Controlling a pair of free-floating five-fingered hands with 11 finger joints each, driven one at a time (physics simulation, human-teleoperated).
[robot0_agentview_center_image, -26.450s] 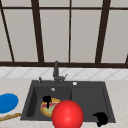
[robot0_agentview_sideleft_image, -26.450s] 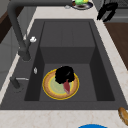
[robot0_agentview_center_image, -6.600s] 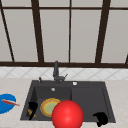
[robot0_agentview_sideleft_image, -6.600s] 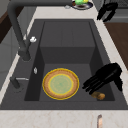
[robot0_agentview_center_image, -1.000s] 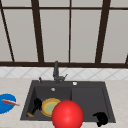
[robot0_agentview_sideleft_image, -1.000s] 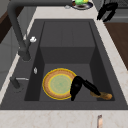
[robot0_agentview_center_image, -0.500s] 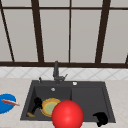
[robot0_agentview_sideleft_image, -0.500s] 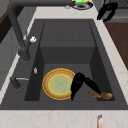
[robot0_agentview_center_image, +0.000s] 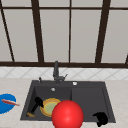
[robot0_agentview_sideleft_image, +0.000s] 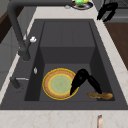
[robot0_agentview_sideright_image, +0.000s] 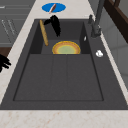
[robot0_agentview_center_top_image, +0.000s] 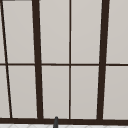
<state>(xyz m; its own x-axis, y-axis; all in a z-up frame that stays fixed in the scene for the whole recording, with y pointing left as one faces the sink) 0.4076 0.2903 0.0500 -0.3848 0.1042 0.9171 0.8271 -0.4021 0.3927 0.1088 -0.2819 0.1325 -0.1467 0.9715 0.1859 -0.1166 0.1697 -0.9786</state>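
1. While a big red ball (robot0_agentview_center_image: 67, 114) blocks the near rim of the sink (robot0_agentview_center_image: 87, 97) in the front view, the left hand (robot0_agentview_center_image: 37, 102) reaches down beside the yellow plate (robot0_agentview_center_image: 48, 106), and the right hand (robot0_agentview_center_image: 101, 118) hangs curled and empty at the sink's right corner. A blue plate (robot0_agentview_center_image: 6, 102) sits on the surface.
2. Left side view: left hand's fingers (robot0_agentview_sideleft_image: 93, 83) are stretched out straight, tips touching a wooden stick (robot0_agentview_sideleft_image: 100, 95) tilted in the basin's near left corner, one end up near the rim, not wrapped round it.
3. Right side view: the stick leans along the basin wall; the faucet (robot0_agentview_sideright_image: 96, 20) stands opposite.
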